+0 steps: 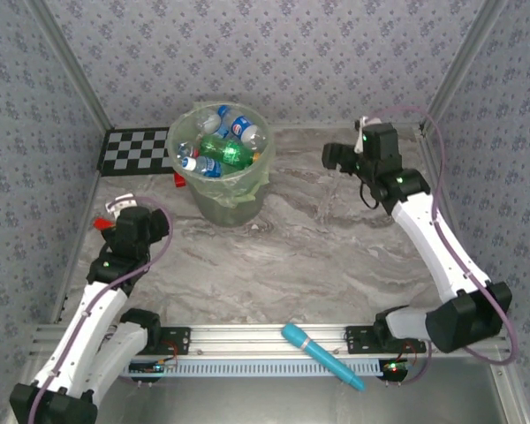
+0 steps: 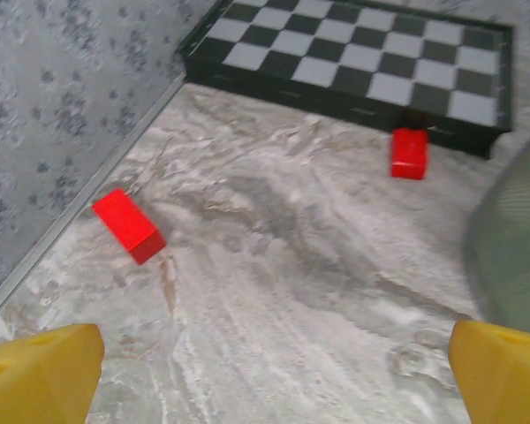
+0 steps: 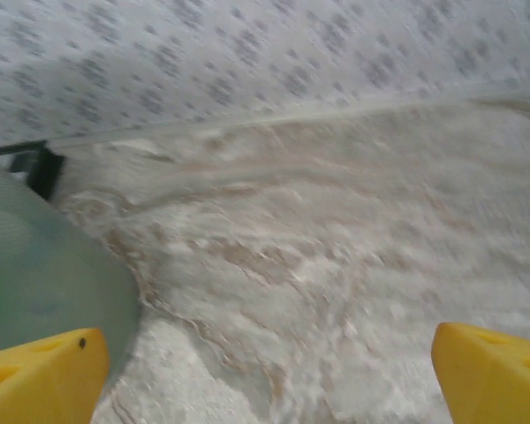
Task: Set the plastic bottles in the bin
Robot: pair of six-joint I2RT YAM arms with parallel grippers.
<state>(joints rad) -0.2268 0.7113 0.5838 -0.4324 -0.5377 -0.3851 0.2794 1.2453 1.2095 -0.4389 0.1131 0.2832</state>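
Clear and green plastic bottles [image 1: 223, 146] are being contained in the round pale-green translucent bin [image 1: 238, 201], upper centre of the overhead frame, on the marbled grey desk [image 1: 318, 256]. Left claw [image 2: 269, 375] is being held spread wide, gripping nothing. Right claw [image 3: 267, 375] is likewise being held wide and empty, with the bin wall at the lower left of its frame.

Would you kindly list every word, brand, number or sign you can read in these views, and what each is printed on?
None can be read.
Labels on the plastic bottles in the bin: print too small and blurred to read.
Checkerboard: plain squares, no characters visible.
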